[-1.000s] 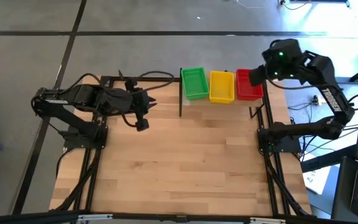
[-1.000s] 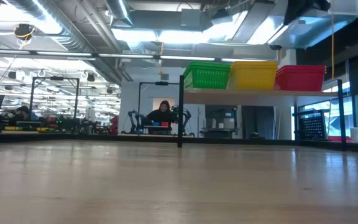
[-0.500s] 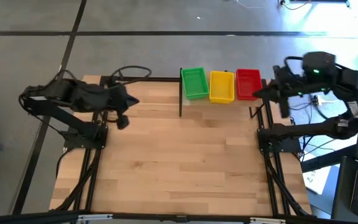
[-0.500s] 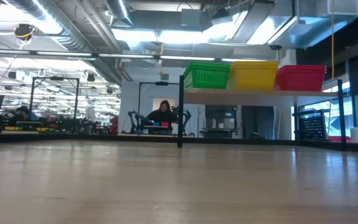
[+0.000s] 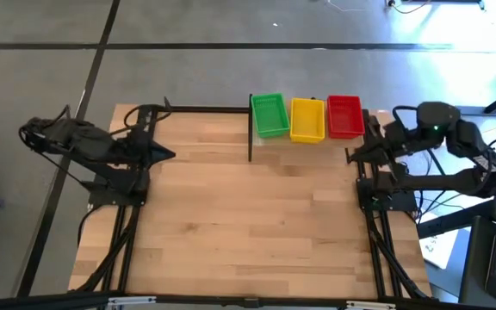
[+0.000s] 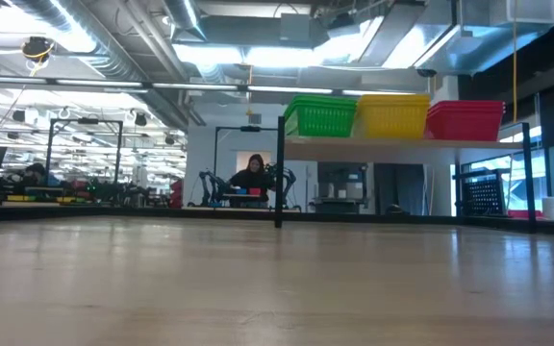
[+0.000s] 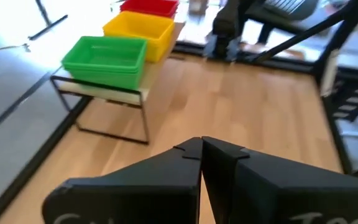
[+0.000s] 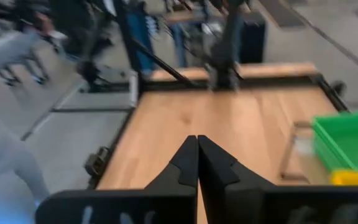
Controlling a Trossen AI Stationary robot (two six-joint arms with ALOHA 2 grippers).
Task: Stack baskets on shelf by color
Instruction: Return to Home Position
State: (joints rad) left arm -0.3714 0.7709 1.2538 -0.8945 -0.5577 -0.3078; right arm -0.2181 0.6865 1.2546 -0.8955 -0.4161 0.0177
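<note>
On the pale shelf [image 6: 392,146] at the table's far edge stand three stacks of baskets side by side: green [image 5: 270,114], yellow [image 5: 307,119] and red [image 5: 344,116]. The green stack is next to the dark post [image 5: 250,129]. The stacks rest by their bottoms on the board. My left gripper [image 5: 169,155] is shut and holds nothing, drawn back at the table's left edge and pointing across the table. My right gripper [image 5: 356,153] is shut and holds nothing at the right edge, just nearer than the red stack. Neither gripper shows in the low view.
The wooden tabletop [image 5: 257,224] spreads between the two arm bases. A black frame [image 5: 196,109] runs along the table's far and side edges. The shelf stands raised on thin legs [image 7: 145,121]. A person [image 6: 251,175] sits at a desk in the room behind.
My left gripper has drawn back from the middle-left of the table toward the left edge. My right gripper has left the spot over the red stack, swung nearer, and turned level. The baskets have not moved.
</note>
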